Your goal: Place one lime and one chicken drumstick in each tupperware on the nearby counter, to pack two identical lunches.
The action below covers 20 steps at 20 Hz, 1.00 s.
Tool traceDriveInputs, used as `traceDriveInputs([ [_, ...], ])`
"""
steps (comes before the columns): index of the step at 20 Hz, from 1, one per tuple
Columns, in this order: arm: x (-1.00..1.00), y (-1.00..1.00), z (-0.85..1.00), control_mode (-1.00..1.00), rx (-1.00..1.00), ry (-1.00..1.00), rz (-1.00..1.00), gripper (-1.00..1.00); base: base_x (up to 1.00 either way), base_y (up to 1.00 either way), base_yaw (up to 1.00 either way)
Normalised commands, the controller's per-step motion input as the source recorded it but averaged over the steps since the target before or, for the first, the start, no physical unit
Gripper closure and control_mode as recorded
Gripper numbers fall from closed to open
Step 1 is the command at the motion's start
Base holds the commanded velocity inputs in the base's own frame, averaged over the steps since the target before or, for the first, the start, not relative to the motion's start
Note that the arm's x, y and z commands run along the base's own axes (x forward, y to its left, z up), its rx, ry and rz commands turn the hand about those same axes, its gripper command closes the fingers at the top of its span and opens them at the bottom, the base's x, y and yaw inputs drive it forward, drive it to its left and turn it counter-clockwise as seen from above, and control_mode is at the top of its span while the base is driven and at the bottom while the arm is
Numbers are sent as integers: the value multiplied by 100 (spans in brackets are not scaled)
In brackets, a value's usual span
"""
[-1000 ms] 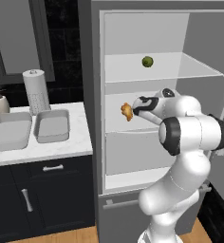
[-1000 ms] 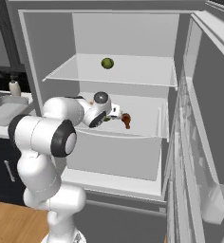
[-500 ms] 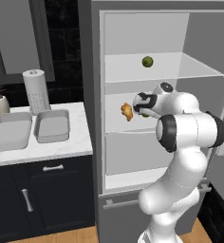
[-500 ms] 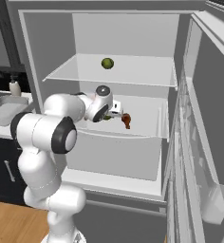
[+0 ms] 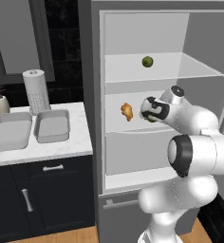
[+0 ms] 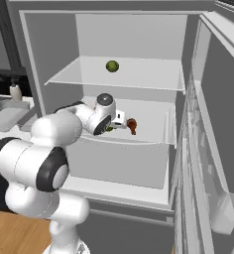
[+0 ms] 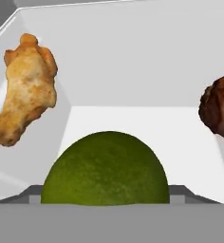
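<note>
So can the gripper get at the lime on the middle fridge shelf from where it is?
Probably yes: the lime sits right at the gripper, with both drumsticks off to either side.

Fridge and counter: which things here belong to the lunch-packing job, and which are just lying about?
Job:
lime on the top shelf
lime at the gripper
two drumsticks
two tupperware
counter

Lying about:
paper towel roll
soap bottle

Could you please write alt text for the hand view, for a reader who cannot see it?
A green lime sits close up at the bottom centre, inside a white fridge compartment. A golden chicken drumstick is at the upper left, and a darker brown drumstick is at the right edge.
</note>
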Motion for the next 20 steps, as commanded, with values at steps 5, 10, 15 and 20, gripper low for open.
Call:
traceDriveInputs([
  [5, -100, -1, 63, -100, 0, -2, 0, 100, 0, 0, 0],
  [10, -100, 0, 96, -100, 0, 0, 0, 100, 0, 0, 0],
  [15, -100, 0, 58, -100, 0, -1, 0, 100, 0, 0, 0],
  [20, -100, 0, 31, -100, 0, -2, 0, 100, 0, 0, 0],
])
